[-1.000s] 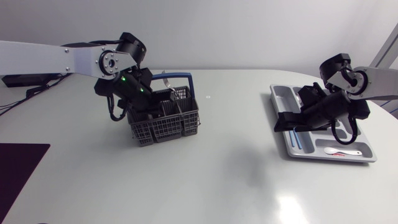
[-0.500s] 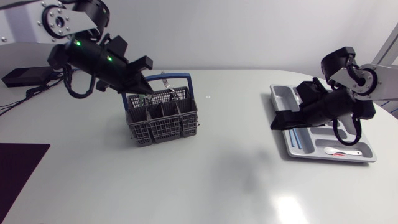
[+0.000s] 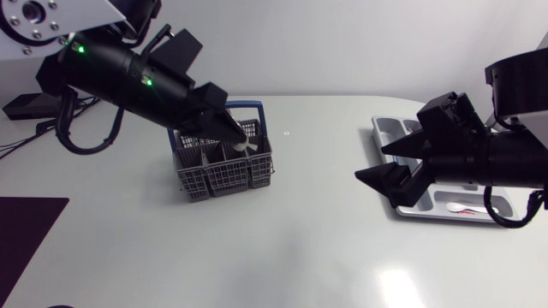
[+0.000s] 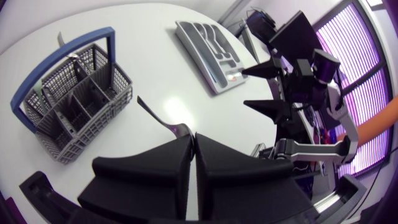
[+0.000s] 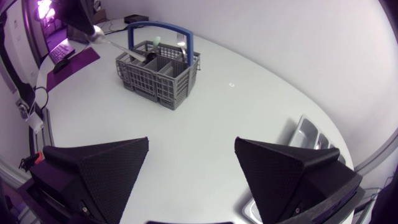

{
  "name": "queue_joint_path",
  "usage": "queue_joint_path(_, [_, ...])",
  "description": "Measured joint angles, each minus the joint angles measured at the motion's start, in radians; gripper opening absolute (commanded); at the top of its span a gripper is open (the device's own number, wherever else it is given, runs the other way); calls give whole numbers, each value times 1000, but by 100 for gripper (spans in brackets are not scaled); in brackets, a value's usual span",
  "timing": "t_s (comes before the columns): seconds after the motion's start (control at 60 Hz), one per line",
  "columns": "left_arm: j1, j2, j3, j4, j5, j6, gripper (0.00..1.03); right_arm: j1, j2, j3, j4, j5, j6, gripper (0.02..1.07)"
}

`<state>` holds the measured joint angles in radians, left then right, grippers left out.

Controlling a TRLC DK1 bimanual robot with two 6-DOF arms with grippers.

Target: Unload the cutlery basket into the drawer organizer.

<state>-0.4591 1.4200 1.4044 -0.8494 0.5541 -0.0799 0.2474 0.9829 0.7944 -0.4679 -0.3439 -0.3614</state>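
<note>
While the left arm hangs over the basket, the lot stands as follows.

1. Cutlery basket: grey mesh, blue handle, upright on the table on the left arm's side. Several pieces stand in it, among them a metal piece by the handle, so unloading is far from done.

2. Left gripper: high above the basket's rim, fingers clenched on a metal utensil by one end. The rest juts out ahead of the fingertips. Whether it is a fork or a spoon cannot be told. Pinching the end probably keeps the broad fingers out of the narrow compartments.

3. Drawer organizer: grey tray at the table's right, well apart from the basket. A small white utensil lies in one of its compartments.

4. Right gripper: held above the table just beside the organizer's inner edge, pointing toward the basket. Its fingers are spread wide and hold nothing. Judged by this stance, it is on the move between basket and tray, perhaps to take the piece over.

5. Step in hand, as judged: lifting one piece clear, then carrying it across to a compartment. The thin utensil could pivot in so slight a pinch.
</note>
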Motion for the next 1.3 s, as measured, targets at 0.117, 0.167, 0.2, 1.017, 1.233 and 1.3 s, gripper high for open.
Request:
queue_joint_path(0.117, [-85, 0, -36, -13, 20, 64, 4, 59, -46, -30, -30, -4, -59, 102])
queue_joint_path(0.167, [-121, 0, -50, -14, 50, 87, 4, 93, -66, -49, -31, -15, -86, 102])
queue_joint_path(0.2, [-146, 0, -57, -14, 64, 105, 4, 114, -79, -62, -33, -26, -100, 102])
queue_joint_path(1.017, [-375, 131, -35, -44, 112, 216, 4, 404, -146, -247, 80, -77, -321, 26])
queue_joint_path(1.233, [-375, 131, -35, -44, 122, 216, 4, 407, -113, -247, 109, -62, -320, 7])
queue_joint_path(1.3, [-375, 131, -35, -44, 122, 216, 4, 407, -108, -247, 111, -60, -320, 7])
